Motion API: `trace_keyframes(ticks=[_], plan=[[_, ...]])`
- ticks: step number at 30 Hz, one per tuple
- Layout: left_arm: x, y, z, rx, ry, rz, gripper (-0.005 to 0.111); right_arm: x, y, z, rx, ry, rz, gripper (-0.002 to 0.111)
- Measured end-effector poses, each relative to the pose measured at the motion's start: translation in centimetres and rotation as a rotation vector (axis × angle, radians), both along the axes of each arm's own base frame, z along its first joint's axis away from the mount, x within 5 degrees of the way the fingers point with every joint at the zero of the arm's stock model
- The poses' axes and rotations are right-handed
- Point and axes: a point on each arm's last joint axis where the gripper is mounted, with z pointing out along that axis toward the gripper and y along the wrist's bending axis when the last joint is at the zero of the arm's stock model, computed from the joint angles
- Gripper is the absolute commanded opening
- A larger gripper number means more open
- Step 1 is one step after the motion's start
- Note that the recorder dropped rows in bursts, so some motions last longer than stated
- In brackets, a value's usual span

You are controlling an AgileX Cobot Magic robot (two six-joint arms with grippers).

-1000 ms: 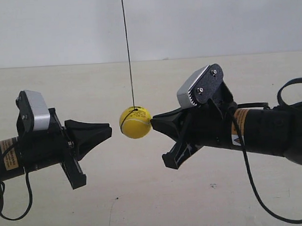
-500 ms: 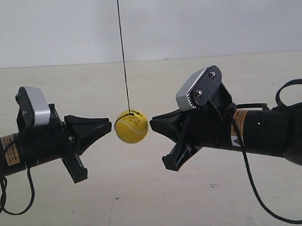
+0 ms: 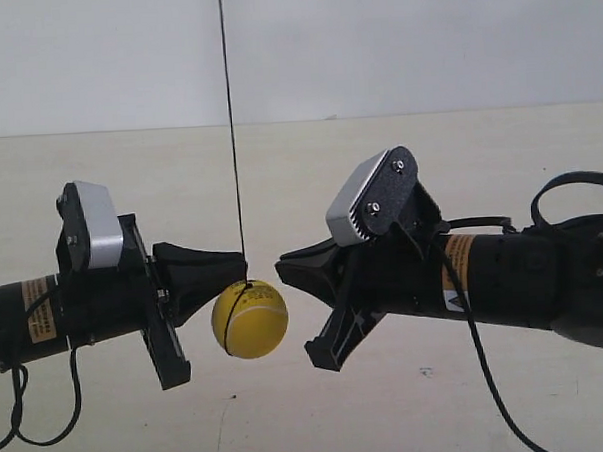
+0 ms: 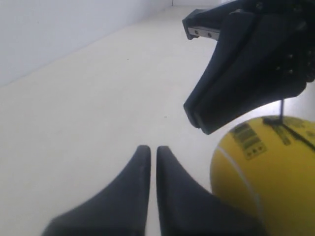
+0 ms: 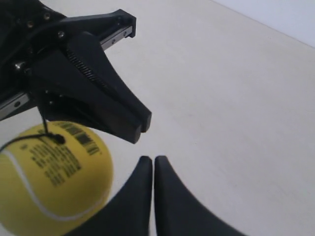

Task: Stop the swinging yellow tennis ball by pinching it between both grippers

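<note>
Yellow tennis ball on its string, low between two hands
Left hand and right hand each have jaws pressed together, tips facing, ball just beneath them, unpinched

Wall: plain, pale grey-white, matte. Fills the far side of the scene, left to right.

Surface: flat, cream, matte. Floor or tabletop, cannot tell. It runs from the near edge back to the wall, and the two meet in a straight, level seam.

Two small dark specks on the near part, one right of centre and a fainter one further left.

Left wrist view: same wall, same cream surface, with a straight seam between them.

Right wrist view: a strip of wall beyond the surface.

Light: even and soft across wall and surface.
</note>
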Motion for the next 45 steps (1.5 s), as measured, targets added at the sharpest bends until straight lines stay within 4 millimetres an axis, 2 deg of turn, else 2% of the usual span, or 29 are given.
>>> trace_keyframes(ticks=[16,25,31,45], plan=[[0.1,0.1,0.0,0.0,-0.002,0.005,0.005,0.1,-0.2,-0.4,-0.051,0.014,-0.018,0.0],[0.0,1.2,1.2,-0.01,-0.032,0.041,0.005,0.1,-0.2,-0.4,-0.051,0.014,-0.018,0.0],[-0.6,1.1,0.9,0.028,-0.017,-0.014,0.005,0.1,-0.2,-0.4,-0.051,0.014,-0.018,0.0],[-0.6,1.1,0.6,0.044,0.011,-0.011,0.005,0.1,-0.4,-0.6,-0.068,0.032,-0.031,0.0]])
